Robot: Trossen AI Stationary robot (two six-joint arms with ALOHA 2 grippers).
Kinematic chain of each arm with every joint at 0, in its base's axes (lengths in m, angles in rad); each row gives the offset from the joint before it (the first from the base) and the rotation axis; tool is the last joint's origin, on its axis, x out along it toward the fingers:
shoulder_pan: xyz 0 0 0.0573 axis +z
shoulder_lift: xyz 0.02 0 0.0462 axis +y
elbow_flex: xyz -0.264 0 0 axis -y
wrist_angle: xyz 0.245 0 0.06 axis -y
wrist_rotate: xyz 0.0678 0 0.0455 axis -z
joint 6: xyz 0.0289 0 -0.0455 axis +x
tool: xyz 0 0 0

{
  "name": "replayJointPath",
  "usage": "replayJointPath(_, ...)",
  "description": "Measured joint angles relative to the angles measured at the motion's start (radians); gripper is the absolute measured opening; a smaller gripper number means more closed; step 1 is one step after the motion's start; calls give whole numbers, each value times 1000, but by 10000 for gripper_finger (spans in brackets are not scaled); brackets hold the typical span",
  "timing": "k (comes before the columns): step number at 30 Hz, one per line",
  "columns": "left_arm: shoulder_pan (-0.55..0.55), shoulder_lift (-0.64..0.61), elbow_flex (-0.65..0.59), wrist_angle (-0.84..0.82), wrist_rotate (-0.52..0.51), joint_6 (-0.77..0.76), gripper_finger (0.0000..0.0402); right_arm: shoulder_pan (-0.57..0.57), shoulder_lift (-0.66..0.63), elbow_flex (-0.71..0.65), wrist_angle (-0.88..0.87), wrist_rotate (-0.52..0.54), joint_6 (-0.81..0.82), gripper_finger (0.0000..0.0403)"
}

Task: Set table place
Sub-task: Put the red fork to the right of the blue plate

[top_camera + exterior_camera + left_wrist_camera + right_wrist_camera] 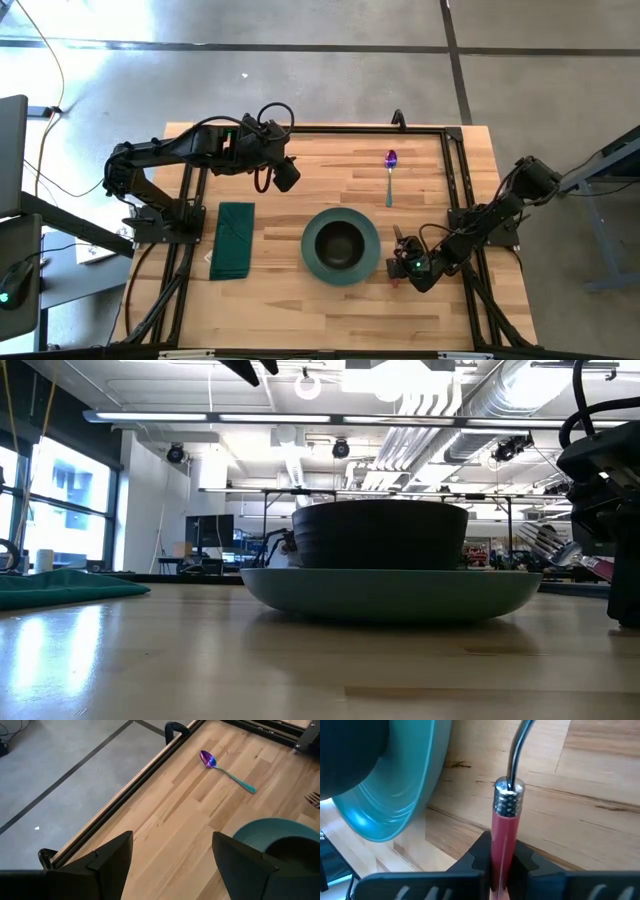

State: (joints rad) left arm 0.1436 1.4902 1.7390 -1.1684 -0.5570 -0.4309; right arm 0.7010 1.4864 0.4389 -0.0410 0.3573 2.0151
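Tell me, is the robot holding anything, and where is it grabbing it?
The right gripper pinches a red-handled metal utensil by its handle, beside the teal plate. It is a fork. The left gripper is open and empty.

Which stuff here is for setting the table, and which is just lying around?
For the job:
teal plate with dark bowl on it
green napkin
spoon
red-handled fork between the right gripper fingers

Just there:
left gripper, waiting above the table
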Motion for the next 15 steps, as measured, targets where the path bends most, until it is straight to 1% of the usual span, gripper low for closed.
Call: replayJointPath(15,0,0,0,0,0,5,260,0,0,0,4,2,-14,48)
